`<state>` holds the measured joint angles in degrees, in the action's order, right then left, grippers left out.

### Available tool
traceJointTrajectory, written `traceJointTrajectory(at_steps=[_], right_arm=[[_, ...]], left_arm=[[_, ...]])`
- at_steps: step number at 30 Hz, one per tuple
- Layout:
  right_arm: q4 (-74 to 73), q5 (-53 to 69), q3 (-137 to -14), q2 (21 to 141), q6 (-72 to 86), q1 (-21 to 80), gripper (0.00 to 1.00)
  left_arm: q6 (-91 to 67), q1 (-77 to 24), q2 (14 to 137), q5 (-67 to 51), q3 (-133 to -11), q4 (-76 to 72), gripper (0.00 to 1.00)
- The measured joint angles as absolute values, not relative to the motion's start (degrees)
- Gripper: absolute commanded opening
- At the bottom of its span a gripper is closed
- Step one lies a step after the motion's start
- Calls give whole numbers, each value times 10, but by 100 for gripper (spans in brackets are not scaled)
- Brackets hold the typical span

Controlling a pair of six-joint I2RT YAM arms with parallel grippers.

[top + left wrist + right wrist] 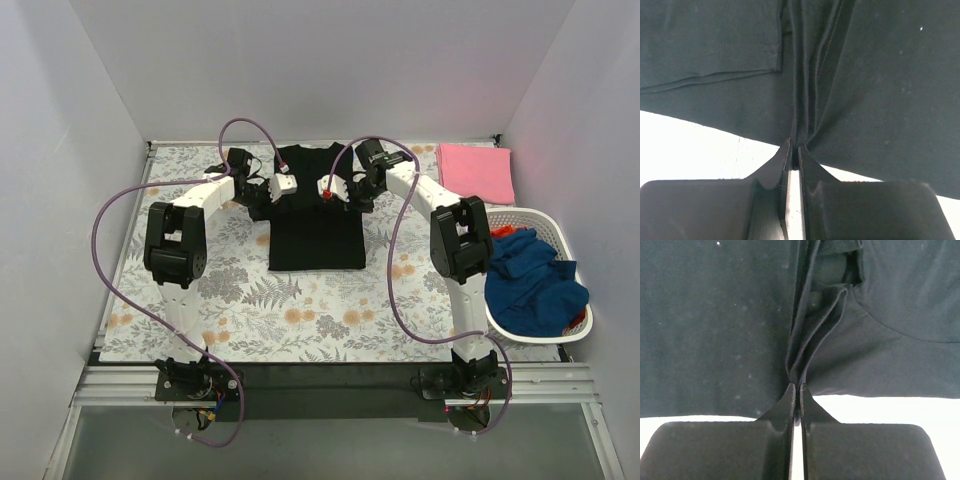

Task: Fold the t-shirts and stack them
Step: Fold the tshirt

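- Well, the left claw (794,149) is squeezed tight on a pinch of the black t-shirt (315,235). Its two fingers almost touch, and a thin fold of cloth runs up from between the tips.
- The right claw (798,388) is the same. It is closed tight on a bunched fold of the same shirt.
- The black t-shirt lies on the bench (300,315), in the middle and toward the far side. The bench has a flower and leaf cover.
- From the top view, both arms reach in from the sides and meet over the upper half of the shirt. The two claws are near each other but not touching.
- Only the wrist views show the pinches up close. The left one shows a sewn hem (715,50) lying flat beside the fold. In both, the bench below the shirt edge looks plain bright white.
- Only the top view shows the rest of the bench. A folded pink cloth (475,170) lies in the far right corner, well apart from the shirt.
- A white basket (555,225) sits at the right edge, with blue clothes (530,285) heaped inside it. A bit of red (578,318) peeks out under them.
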<state>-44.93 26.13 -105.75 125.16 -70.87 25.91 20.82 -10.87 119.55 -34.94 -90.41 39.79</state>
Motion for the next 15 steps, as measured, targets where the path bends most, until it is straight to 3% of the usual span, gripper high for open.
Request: traceJointTrajectory(at_steps=[15], right_arm=[[-442,261,-1089,1280,-707,255,1]], left_arm=[[207,-103,1215,-342,-929,381,0]])
